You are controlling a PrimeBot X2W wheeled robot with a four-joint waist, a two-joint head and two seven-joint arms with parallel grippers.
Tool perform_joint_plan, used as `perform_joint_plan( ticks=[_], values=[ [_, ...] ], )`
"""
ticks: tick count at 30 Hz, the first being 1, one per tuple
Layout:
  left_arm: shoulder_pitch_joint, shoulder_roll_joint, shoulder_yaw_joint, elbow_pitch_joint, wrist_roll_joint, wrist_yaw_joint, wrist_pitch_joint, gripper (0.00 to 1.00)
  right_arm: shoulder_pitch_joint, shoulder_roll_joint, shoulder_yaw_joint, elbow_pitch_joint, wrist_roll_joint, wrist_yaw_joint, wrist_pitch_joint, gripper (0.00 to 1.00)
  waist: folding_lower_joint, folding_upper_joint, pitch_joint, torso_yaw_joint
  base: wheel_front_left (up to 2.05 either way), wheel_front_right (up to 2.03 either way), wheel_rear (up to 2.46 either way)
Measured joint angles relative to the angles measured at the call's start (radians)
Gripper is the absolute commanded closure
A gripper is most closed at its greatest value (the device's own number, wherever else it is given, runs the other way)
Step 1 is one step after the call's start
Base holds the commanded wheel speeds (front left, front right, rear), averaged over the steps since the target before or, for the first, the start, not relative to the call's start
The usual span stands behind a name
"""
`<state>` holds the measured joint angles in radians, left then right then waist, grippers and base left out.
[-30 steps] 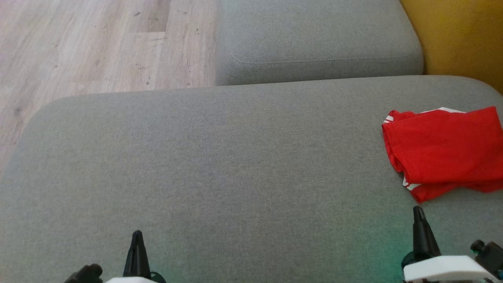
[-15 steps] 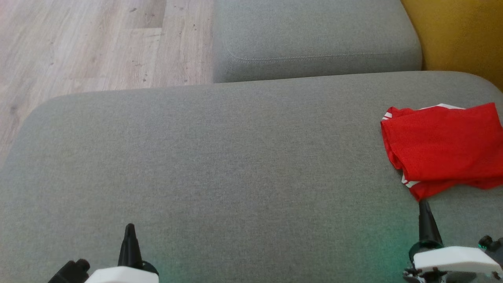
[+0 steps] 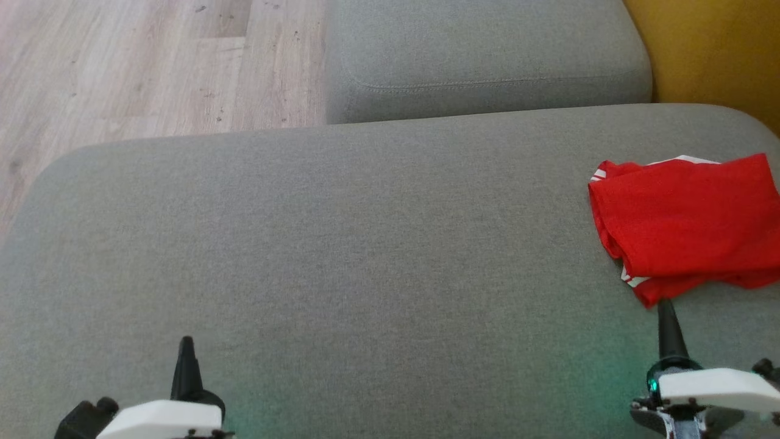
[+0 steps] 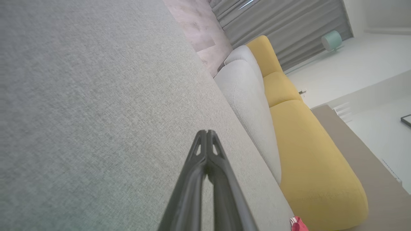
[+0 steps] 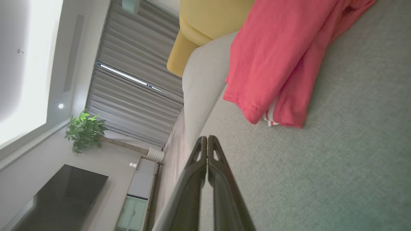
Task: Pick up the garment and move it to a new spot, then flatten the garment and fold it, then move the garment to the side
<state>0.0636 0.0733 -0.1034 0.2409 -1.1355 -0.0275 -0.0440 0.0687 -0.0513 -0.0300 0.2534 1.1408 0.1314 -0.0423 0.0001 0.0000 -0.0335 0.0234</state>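
1. Judging by how the cloth lies, seems close to the end of the task: red fabric garment with white striped trim [image 3: 688, 225], folded on itself into a rough rectangle, at the far right end of a wide grey woven sofa cushion [image 3: 365, 244].
2. Layered unevenly, with one lower corner poking out toward the robot and the right side cut off by the edge of the head view.
3. Reads as already picked up, flattened, folded and set aside. Probably little or nothing left to do, perhaps only tidying that loose corner.
4. Left claw [image 3: 185, 342], two long dark fingers: clenched to a single point and grasping nothing. Low at the left over bare cushion, well apart from the garment; cannot tell whether touching the fabric beneath.
5. Right claw [image 3: 665, 305], same build: also clenched and empty. Tip aimed at the garment's near corner, close to it but not touching. Bare grey cushion visible between fingertips and red hem in the right wrist view.
6. Beyond the cushion: a second grey cushion block [image 3: 487, 55], mustard-yellow upholstery [image 3: 713, 49] at the top right, and pale wood plank floor [image 3: 122, 73] at the top left.
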Motion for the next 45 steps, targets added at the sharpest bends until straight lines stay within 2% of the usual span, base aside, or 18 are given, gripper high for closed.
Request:
perform_joint_plan(
  ticks=[45],
  values=[
    [-0.120, -0.002, 0.138, 0.031, -0.503, -0.096, 0.118, 1.00, -0.118, -0.002, -0.070, 0.022, 0.488, 0.000, 0.122, 1.00, -0.0001, 0.0000, 0.037, -0.023, 0.00, 0.00, 0.00]
  ],
)
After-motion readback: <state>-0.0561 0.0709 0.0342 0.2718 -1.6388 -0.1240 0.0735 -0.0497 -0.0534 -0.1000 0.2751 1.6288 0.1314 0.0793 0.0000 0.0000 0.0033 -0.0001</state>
